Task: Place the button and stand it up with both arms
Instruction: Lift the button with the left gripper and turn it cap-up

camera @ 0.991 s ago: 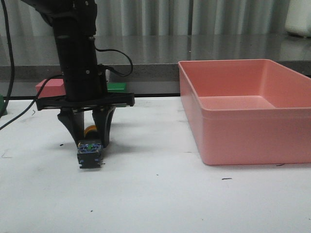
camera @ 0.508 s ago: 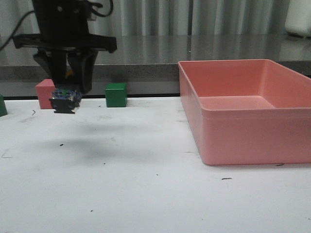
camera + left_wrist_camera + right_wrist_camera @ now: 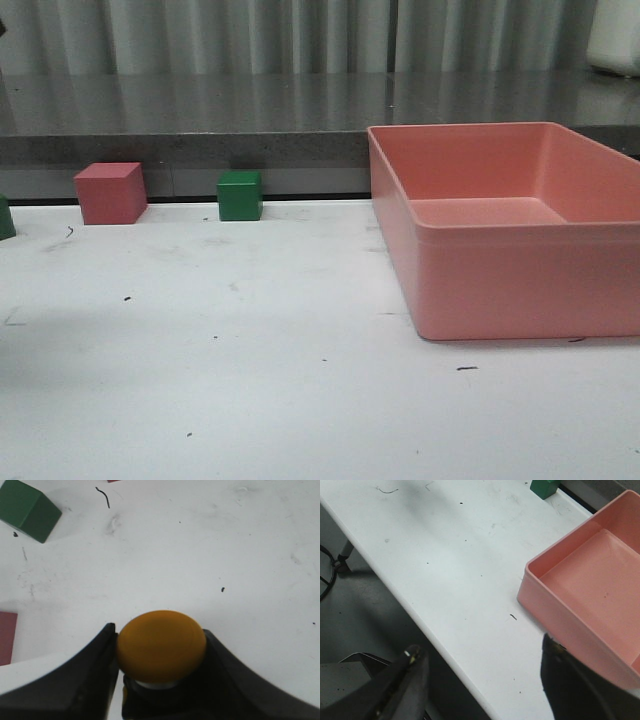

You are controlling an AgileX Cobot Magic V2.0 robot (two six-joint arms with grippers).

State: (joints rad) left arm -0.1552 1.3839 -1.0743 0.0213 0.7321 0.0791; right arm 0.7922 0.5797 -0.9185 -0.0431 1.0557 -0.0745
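White bench: bare in its near half in the front view, only dark specks; neither arm shows there.
Left pincer: clenched on the button, one black finger at each side of the neck just under the cap; seen only in its wrist view.
Button: orange cap faces the camera, held clear above the bench; its base is hidden below the cap, so its tilt cannot be told.
Right pincer: released, fingers spread wide and nothing between them; it hangs past the near bench edge, floor showing under it.
Pink tray: at 3 o'clock on the bench, nothing visible inside.
Green cube: at 11 o'clock, far edge, well apart from the tray.
Red cube: at 10 o'clock, far edge, beside the green cube but not touching.
Second green block: a sliver at 9 o'clock, cut off by the frame.
Step, as judged: button is carried, standing it up is not yet done.
Risk, slip: the hold is on the narrow neck, so the button may pivot or drop if the squeeze eases.
Risk, topple: set down tilted, the top-heavy cap would tip it over.
Risk, handover: the right pincer is well apart, and a misjudged approach could knock the button loose.
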